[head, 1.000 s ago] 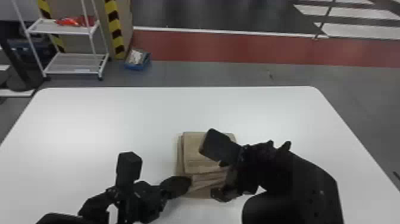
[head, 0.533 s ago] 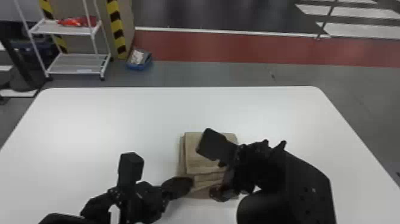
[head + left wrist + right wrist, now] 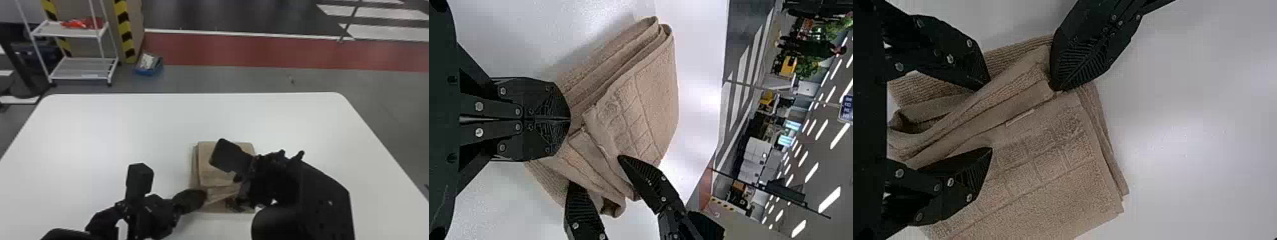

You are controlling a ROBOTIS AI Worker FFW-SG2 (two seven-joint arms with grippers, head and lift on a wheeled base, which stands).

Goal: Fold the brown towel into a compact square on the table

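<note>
The brown towel (image 3: 214,166) lies folded in layers near the table's front. At its near left side is my left gripper (image 3: 201,196), while my right gripper (image 3: 235,193) is over the near right part. In the left wrist view, the left gripper (image 3: 569,120) is shut on an edge of the towel (image 3: 644,110), where folded layers meet. In the right wrist view, the right gripper (image 3: 989,119) stands open, its two fingers on either side of a loose, raised fold of the towel (image 3: 1053,185).
The white table (image 3: 127,127) extends around the towel on all sides. Beyond its far edge, on the floor, stand a white shelf rack (image 3: 79,68) and a blue bin (image 3: 148,65). The two grippers are close together over the towel.
My right arm has shifted slightly to the left and toward the near side over the towel. The left gripper has hardly moved, and the towel lies much as before.
</note>
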